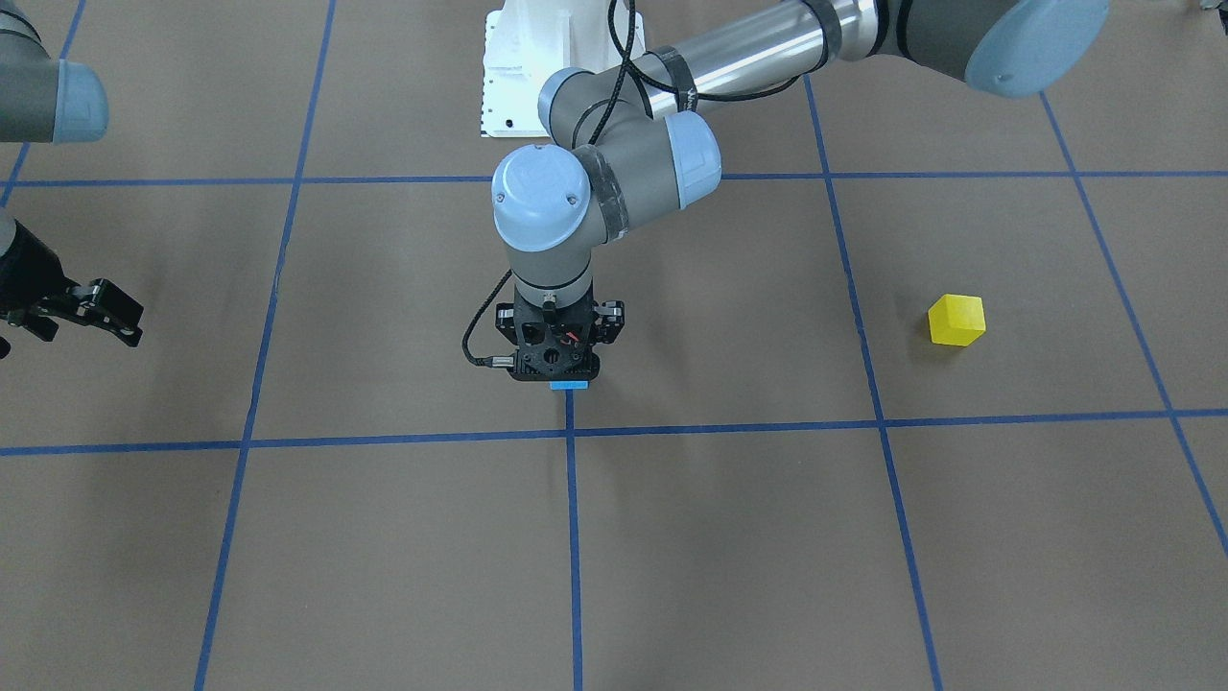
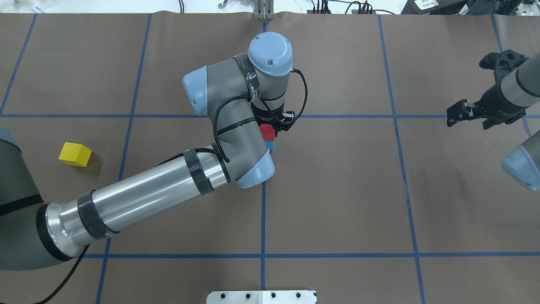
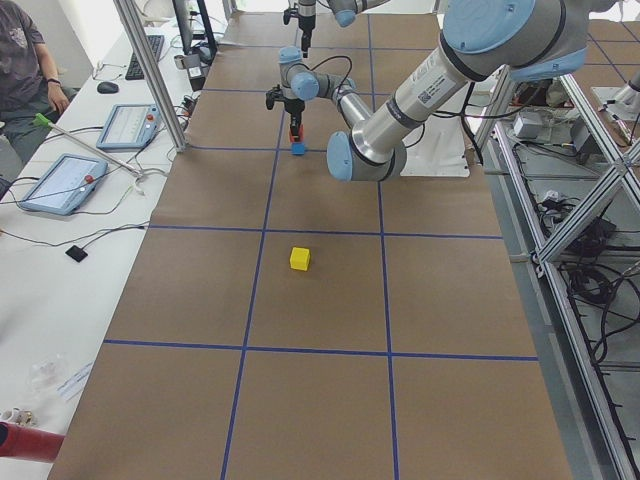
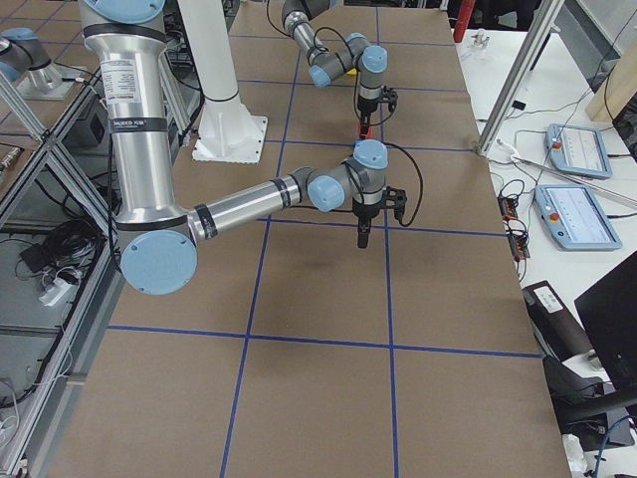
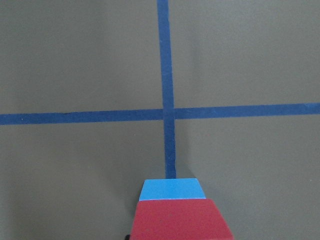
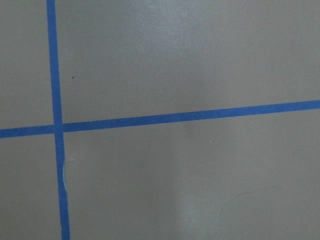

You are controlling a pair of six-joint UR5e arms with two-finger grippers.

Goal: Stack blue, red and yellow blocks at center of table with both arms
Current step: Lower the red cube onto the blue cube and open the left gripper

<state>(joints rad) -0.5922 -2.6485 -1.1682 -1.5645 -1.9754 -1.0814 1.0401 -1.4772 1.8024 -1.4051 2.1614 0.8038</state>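
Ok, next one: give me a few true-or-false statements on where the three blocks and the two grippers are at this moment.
1. The yellow block lies alone on the table, away from both grippers. True.
2. The red block is beneath the blue block. False: red is above blue, under the left gripper.
3. The right gripper carries a block. False: it holds nothing, off to the side.
4. The blue block sits on a tape line. True.

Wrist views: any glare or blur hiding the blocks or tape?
Left wrist-mounted: even light, no glare; red block and blue block clear, edges slightly soft. Right wrist-mounted: pale sheen on the table, tape lines crisp, no blocks in view.
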